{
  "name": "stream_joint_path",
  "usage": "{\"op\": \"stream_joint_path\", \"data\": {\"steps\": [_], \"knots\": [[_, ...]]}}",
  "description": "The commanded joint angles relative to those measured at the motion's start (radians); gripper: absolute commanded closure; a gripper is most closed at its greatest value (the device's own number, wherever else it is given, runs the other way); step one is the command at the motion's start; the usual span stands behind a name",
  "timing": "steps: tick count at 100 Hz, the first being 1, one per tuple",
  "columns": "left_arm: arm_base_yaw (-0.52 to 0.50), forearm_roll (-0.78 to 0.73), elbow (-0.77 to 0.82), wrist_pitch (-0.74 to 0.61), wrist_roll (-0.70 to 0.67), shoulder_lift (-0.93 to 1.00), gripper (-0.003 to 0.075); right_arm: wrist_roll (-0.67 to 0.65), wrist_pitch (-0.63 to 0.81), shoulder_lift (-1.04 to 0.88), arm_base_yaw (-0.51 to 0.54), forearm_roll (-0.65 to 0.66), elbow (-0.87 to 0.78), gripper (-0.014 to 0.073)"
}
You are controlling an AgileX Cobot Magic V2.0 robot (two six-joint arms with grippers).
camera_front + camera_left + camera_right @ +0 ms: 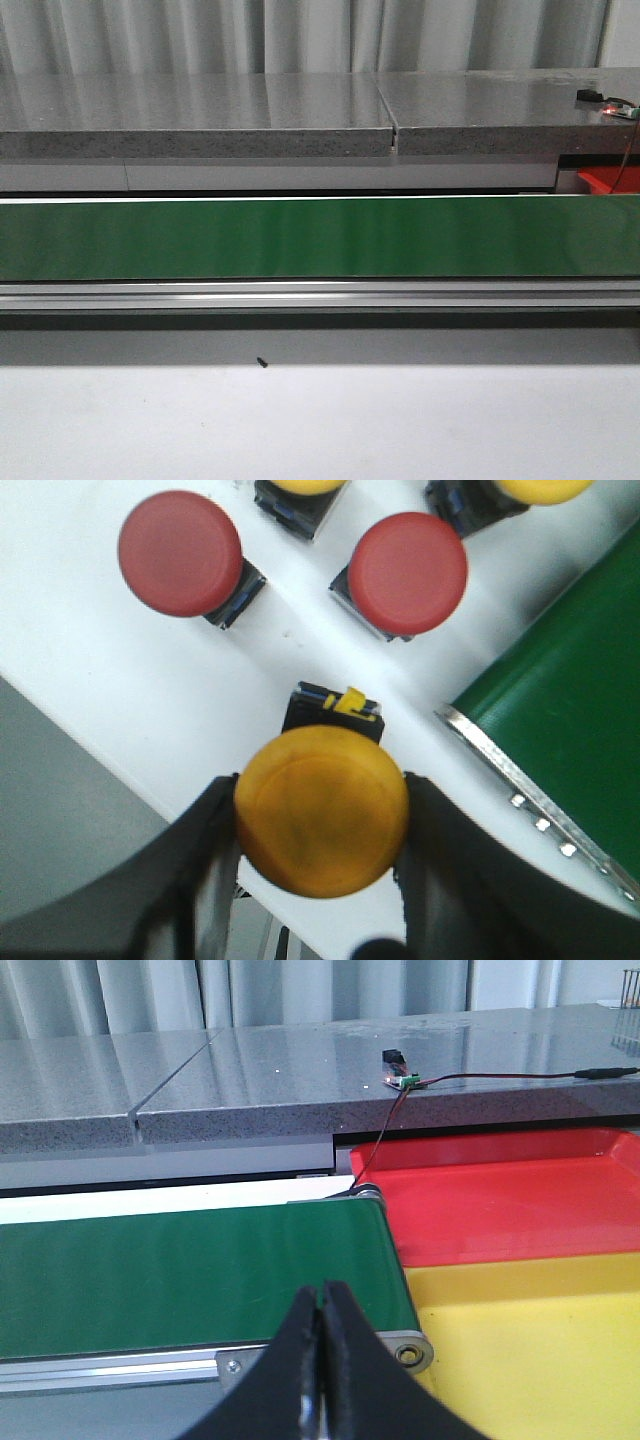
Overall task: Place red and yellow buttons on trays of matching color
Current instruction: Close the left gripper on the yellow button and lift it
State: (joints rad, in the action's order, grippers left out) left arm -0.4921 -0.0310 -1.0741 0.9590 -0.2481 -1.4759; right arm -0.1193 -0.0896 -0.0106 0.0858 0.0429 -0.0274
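- Front view: a green conveyor belt point(320, 238) runs across the frame behind a white table point(320, 420), with a grey stone counter point(200, 115) beyond it. A corner of the red tray point(608, 181) shows at the far right. Neither gripper nor any button appears in this view.
- Left wrist view: the left gripper point(320, 825) has its two black fingers point(205, 850) closed against the sides of a yellow button point(322, 812), whose cap sits squarely between them, its black base pointing away from the gripper. Past it, two red buttons point(181, 552) point(408, 573) stand apart on the white surface, and parts of two more yellow buttons point(300, 485) point(545, 490) show at the frame's edge. The belt's end lies just beside.
- Right wrist view: the right gripper point(322, 1360) is pressed shut with nothing between its fingers. It hangs over the belt's end, near the yellow tray point(540, 1350), with the red tray just beyond that.
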Motion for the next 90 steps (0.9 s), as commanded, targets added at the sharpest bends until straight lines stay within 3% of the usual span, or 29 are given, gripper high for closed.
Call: {"op": "stream_joint_path", "data": {"steps": [1,49,90], "knots": [[0.02,0.012,-0.04,0.002,0.003,0.078,0.0552,0.006,0.075,-0.021,0.004,0.01,0.015,0.0662],[0.251,0.025,-0.226,0.063,0.003,0.007,0.0551,0.006,0.075,-0.021,0.004,0.01,0.015,0.0662],[0.315,0.031,-0.257,0.031,0.005,-0.137,0.0528,0.006,0.075,-0.021,0.004,0.01,0.015,0.0662]]}}
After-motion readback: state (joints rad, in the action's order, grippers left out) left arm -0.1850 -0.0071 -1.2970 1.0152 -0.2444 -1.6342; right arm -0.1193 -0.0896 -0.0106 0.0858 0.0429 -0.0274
